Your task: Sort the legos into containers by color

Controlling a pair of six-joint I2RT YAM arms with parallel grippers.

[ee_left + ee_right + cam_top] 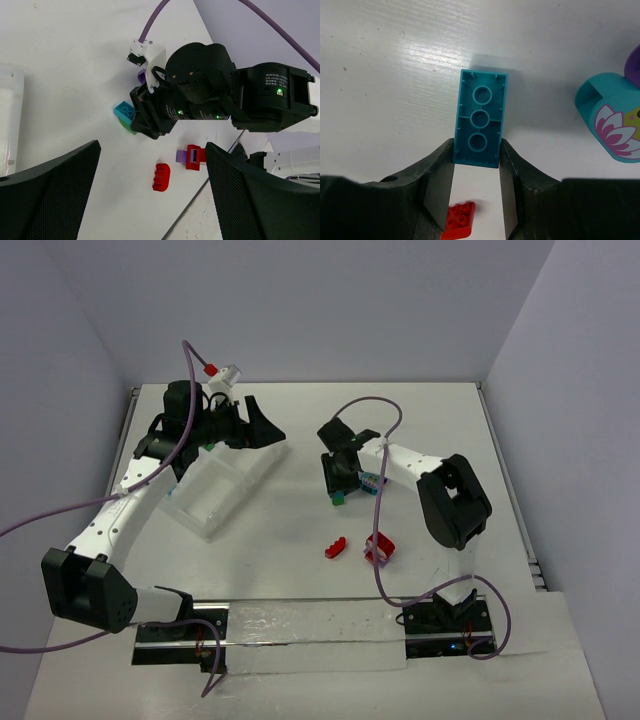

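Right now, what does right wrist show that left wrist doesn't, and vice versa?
Right wrist only: the hollow underside of the teal brick, pinched by the right gripper; a flower-printed teal piece. Left wrist only: a red-and-purple cluster, the organizer tray, the left gripper open and empty. Both: the teal brick, the white table, apparently one red brick.

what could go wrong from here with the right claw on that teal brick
1. The right claw pinches only the near end of the teal brick. Most of it sticks out past the fingertips, so it may pivot or slip when lifted.
2. The flower-printed teal piece lies close beside it, and a sideways swing could knock it.
3. The left claw hangs open by the organizer tray, so the arms might clash at the drop.
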